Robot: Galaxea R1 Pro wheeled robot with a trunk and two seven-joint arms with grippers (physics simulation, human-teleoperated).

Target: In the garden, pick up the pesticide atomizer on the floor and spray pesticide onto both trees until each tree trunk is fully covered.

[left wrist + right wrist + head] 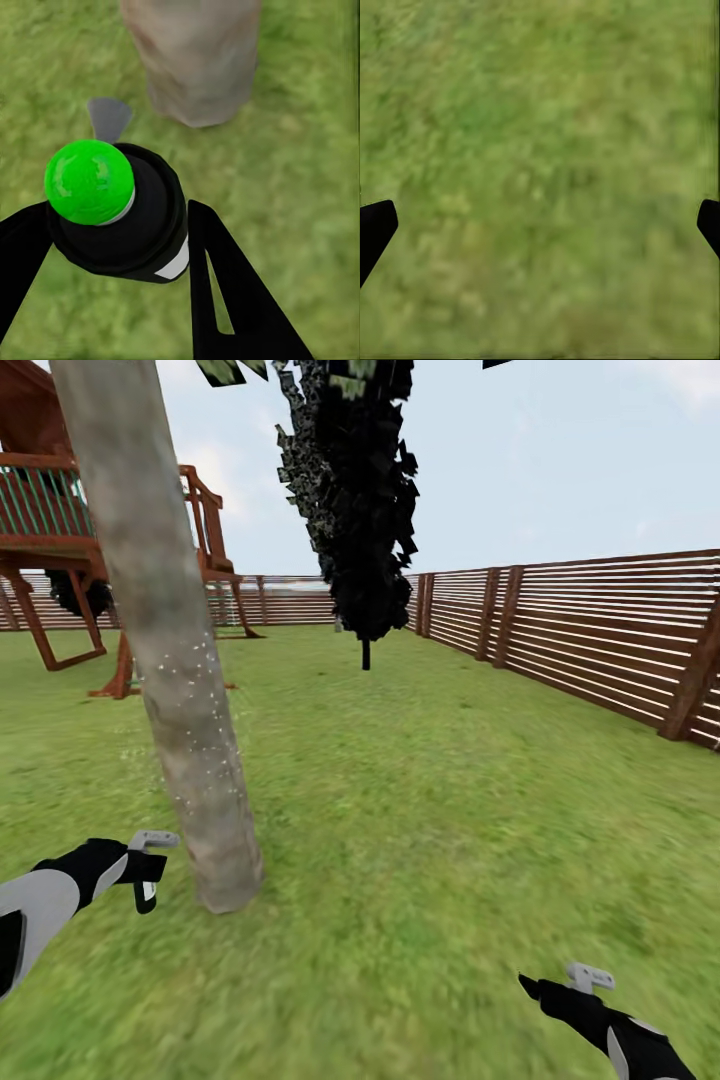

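One tree trunk [165, 660] rises just right of my left end effector [146, 872], clamped on the upright pesticide atomizer [120, 210]; my right end effector [560, 990], fingers apart, hangs farther off

The tree trunk [160, 630] rises thick and pale grey-brown from the garden lawn [430, 810], leaning slightly, its mottled bark flecked with small white specks around mid-height. The pesticide atomizer [120, 210], a slim dark bottle with a bright green cap and a white label patch, sits clamped in the left hand [147, 870], just beside the trunk's base.
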